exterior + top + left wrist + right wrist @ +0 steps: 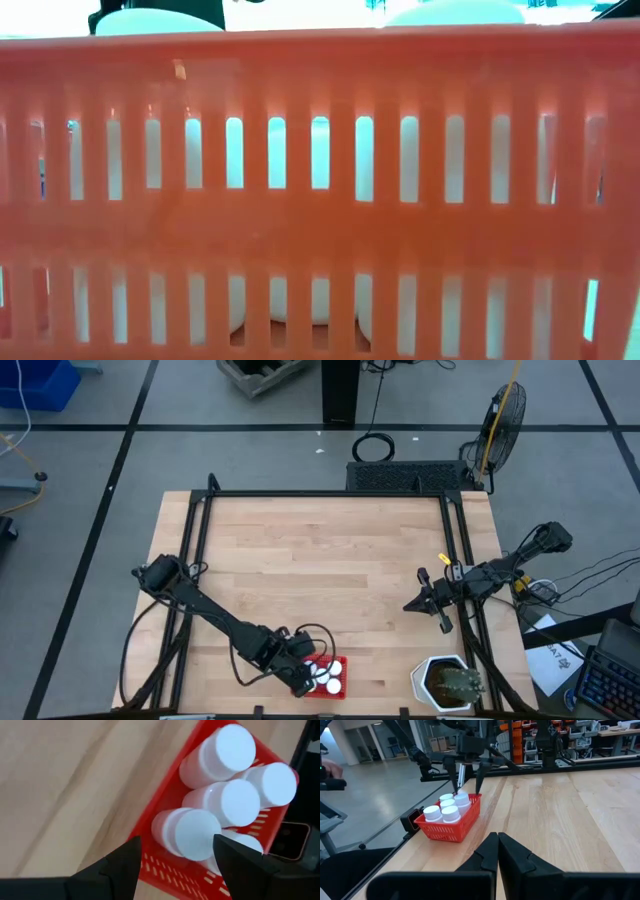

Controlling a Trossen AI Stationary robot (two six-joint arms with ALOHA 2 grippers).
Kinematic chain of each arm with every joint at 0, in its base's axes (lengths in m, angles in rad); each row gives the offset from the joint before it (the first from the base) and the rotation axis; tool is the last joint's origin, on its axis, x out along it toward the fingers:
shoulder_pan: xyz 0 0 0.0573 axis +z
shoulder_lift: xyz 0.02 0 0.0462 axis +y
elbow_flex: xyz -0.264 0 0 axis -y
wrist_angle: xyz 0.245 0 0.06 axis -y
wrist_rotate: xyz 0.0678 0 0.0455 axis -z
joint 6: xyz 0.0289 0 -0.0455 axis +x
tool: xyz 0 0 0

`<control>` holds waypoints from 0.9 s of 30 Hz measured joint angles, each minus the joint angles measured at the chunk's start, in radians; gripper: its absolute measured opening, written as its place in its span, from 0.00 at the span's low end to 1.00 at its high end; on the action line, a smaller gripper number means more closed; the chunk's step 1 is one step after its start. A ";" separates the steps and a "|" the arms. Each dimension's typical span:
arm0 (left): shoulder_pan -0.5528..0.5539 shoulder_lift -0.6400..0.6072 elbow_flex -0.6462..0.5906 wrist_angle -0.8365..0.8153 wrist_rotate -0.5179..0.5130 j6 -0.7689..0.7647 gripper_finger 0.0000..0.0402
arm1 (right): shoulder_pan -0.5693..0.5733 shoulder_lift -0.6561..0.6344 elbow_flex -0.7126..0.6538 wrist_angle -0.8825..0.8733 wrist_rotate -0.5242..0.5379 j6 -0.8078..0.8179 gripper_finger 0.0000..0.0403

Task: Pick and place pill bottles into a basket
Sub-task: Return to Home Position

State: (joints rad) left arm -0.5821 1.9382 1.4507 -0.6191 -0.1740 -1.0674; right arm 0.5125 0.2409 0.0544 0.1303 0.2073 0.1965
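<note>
Five pill bottles point(197, 832) upright in basket point(165, 864); left jaws released above them; right jaws clenched, empty.

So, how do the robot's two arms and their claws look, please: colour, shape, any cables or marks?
Both arms are black, made of slim jointed links. The left arm carries a thin black cable loop near its wrist; the right arm has a small yellow mark. The left claw and the right claw each have two matt black, wedge-shaped fingers.

left arm outstretched; left gripper point(177, 845) spread; right gripper point(498, 837) closed, level
</note>
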 joint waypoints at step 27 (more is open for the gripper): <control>-0.009 -0.214 -0.004 -0.383 -0.664 0.292 0.18 | 0.000 0.003 0.000 0.016 0.000 -0.026 0.01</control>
State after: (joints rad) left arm -0.5909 1.7245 1.4467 -1.0021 -0.8378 -0.7750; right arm 0.5123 0.2443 0.0547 0.1466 0.2073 0.1707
